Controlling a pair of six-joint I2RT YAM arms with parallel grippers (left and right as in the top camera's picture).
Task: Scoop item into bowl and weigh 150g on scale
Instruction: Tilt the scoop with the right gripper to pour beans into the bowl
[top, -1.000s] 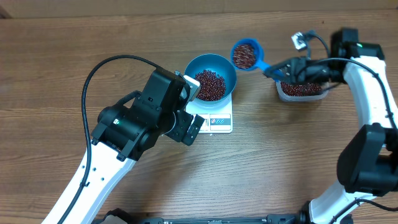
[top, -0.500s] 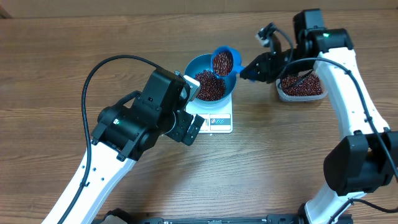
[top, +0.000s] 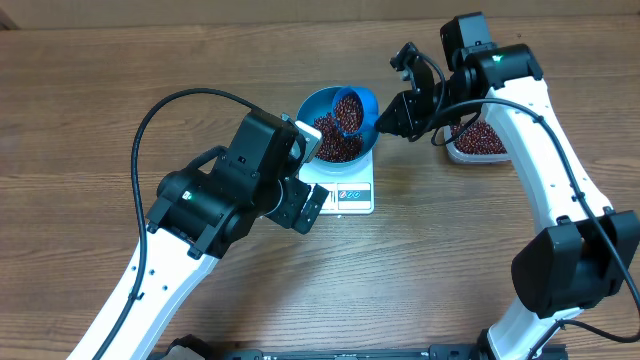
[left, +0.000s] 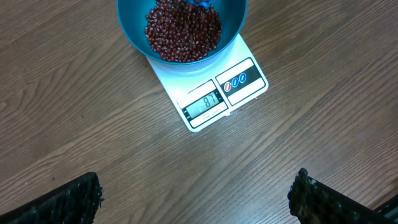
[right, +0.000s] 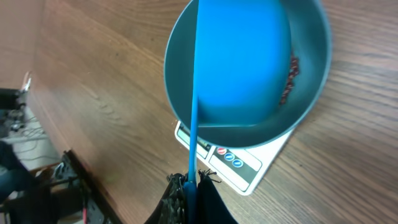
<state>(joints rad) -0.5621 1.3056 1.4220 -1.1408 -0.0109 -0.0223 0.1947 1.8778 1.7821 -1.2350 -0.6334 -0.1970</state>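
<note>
While scoop (top: 364, 104), clamped in closed right pincer (top: 398, 117), is tipped into bowl (top: 325, 98) (left pincer (left: 196, 202) wide, empty), slow pour vs. scale (top: 350, 192) is prob. req'd.

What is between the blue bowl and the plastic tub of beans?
The right gripper, shut on the scoop, hangs between the bowl and the tub, above the wooden table. The overhead view shows it.
</note>
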